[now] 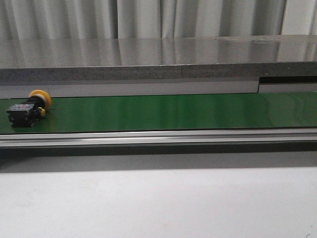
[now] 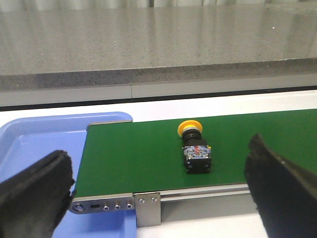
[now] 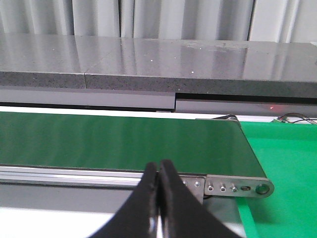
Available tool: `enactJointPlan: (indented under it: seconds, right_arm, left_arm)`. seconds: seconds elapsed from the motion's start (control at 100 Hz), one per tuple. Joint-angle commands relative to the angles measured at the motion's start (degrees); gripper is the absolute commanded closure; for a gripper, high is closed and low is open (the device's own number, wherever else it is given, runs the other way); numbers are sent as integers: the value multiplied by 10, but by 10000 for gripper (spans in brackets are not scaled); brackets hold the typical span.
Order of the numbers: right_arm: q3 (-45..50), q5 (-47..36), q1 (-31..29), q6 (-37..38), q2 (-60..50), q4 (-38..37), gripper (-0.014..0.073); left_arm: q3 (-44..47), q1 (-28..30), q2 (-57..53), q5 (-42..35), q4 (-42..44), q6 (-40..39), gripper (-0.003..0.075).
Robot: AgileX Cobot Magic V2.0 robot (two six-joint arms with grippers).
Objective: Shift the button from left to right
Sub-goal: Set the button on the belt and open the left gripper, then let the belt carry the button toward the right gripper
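The button lies on its side at the left end of the green conveyor belt, with its yellow cap toward the far side. It also shows in the left wrist view. My left gripper is open wide and empty, hanging in front of the belt's near rail, short of the button. My right gripper is shut on nothing, in front of the belt's near rail near its right end. Neither gripper shows in the front view.
A blue tray sits around the belt's left end. A bright green bin lies past the belt's right end. A grey stone ledge runs behind the belt. A white table surface lies in front.
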Motion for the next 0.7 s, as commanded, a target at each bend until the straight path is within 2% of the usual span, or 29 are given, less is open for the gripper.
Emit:
enactJointPlan:
  seconds: [0.0,0.2,0.32,0.41,0.65,0.69]
  right_arm:
    - [-9,-50,0,1,-9,-4,662]
    - [-9,-50,0,1,-9,-4,662]
    - [-9,-50,0,1,-9,-4,662]
    - [-9,-50,0,1,-9,-4,662]
    - [-9,-50,0,1,-9,-4,662]
    - [-9,-50,0,1,-9,-4,662]
  left_arm:
    - [-7,-5,-4,-52,-8,-1,41]
    - [-6,-5,-4,-55,-8,-1,45]
    - [-6,-5,-4,-57,-8,-1,112]
    - [-6,-5,-4,-57,-8,-1,235]
    - [-6,-5,-4,-63,-8,-1,697]
    - [-6,-5,-4,-63,-7,-1,739]
